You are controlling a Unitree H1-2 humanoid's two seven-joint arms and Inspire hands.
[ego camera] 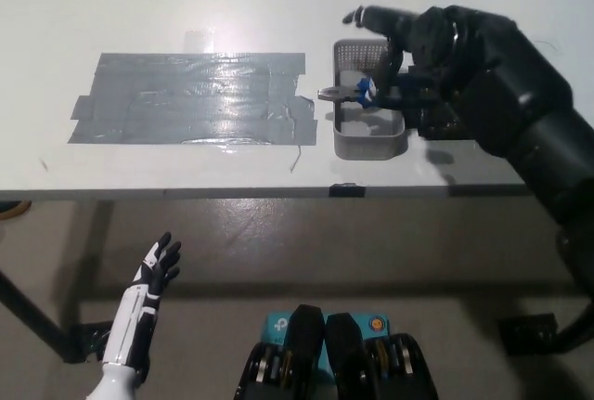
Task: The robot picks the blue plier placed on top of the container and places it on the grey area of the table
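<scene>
A grey mesh container (364, 131) stands on the white table (278, 1), and everything else can be placed from it. Across its open top lies the blue plier (357, 94), its metal nose poking out over the container's left rim while its blue handles run toward the right rim, where they are largely hidden. The black right hand (408, 47) hangs directly over the right half of the container, above the handles. Its fingers (371, 18) are apart over the handle end, one of them stretched out over the container's far rim; whether any of them actually touches the plier cannot be told, and the plier sits level on the rims. The black forearm runs from the hand down toward the lower right, covering most of a dark flat pad (436, 126) that lies against the container's right side. To the left of the container, just beside it with only a narrow strip of bare table between, lies the grey area (195, 98), a broad patch of shiny tape strips. Well below and left of the container, past the table's near edge and over the floor, the white left hand (158, 265) rests with its fingers spread, holding nothing.
</scene>
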